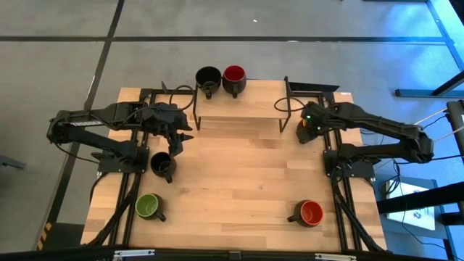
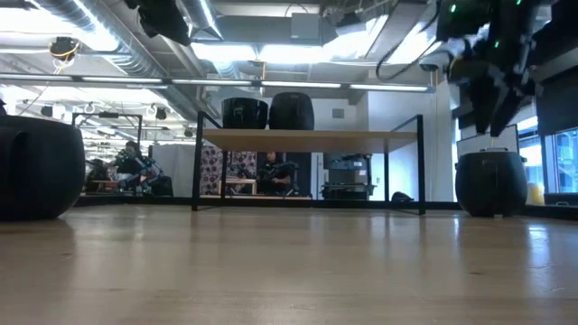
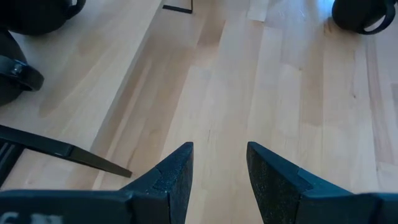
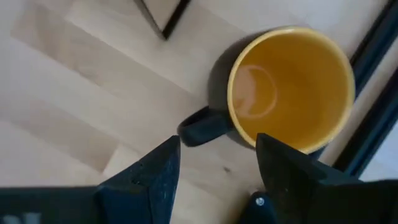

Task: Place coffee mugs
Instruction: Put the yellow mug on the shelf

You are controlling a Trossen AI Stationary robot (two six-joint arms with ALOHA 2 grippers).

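Poised over the yellow mug [image 4: 283, 90] at the counter's [image 1: 239, 181] right side, under the right gripper [image 4: 214, 165]: jaws apart, empty. Likely to clip the handle [image 4: 199, 127] or shove the mug against the dark frame. Two mugs already on the far shelf [image 1: 239, 109]. Left gripper [image 3: 219, 168] parted, empty, near the black mug [image 1: 162, 164].

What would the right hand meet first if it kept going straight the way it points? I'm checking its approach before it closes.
Most likely the yellow mug: the right hand is open, pointing down at its handle and near rim. Depth is unclear.
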